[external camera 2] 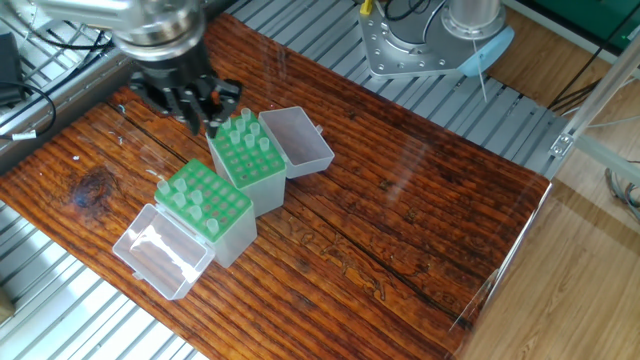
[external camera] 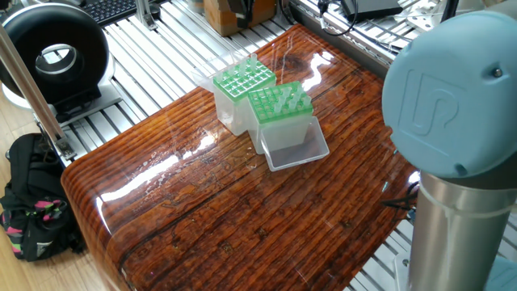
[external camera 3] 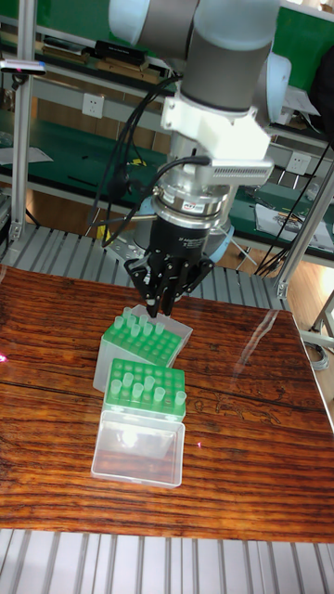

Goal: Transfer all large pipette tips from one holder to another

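Two green-topped holders stand side by side on the wooden table. The one nearer the robot base (external camera 2: 245, 160) (external camera: 279, 105) and the other holder (external camera 2: 205, 205) (external camera: 241, 79) each carry several large pipette tips (external camera 2: 243, 128) (external camera 3: 139, 327) upright in their holes. My gripper (external camera 2: 205, 112) (external camera 3: 160, 311) hangs just above the back corner of the first holder. Its fingers are slightly open, with no tip to be seen between them. The one fixed view shows the gripper's fingertips at its top edge.
Each holder has a clear hinged lid lying open beside it (external camera 2: 297, 140) (external camera 2: 160, 250) (external camera: 295, 149). The robot's arm (external camera: 452, 129) fills the right side of one fixed view. Aluminium rails (external camera: 153, 48) surround the table.
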`<action>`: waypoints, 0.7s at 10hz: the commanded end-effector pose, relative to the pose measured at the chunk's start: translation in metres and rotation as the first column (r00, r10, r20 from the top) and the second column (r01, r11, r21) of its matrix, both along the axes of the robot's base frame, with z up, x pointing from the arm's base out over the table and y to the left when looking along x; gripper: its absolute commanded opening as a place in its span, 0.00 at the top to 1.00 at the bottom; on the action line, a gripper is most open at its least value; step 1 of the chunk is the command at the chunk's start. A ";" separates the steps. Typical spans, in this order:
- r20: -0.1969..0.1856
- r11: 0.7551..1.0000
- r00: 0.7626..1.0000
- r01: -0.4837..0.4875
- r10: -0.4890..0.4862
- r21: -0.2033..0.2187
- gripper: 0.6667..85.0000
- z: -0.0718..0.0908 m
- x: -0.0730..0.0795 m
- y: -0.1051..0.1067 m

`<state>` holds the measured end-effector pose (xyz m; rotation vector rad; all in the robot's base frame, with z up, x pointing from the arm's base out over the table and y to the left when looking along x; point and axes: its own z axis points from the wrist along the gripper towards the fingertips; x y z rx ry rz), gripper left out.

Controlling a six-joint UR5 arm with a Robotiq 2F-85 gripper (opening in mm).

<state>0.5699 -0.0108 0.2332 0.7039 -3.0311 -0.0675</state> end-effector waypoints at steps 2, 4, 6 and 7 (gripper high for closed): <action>0.012 1.000 1.000 0.015 -0.015 0.010 0.69 -0.029 -0.033 0.009; 0.022 0.999 0.999 0.043 -0.044 0.030 0.69 -0.040 -0.039 0.024; 0.041 0.999 0.998 0.042 -0.043 0.014 0.70 -0.046 -0.035 0.021; 0.063 0.999 0.998 0.034 -0.033 -0.012 0.71 -0.050 -0.027 0.013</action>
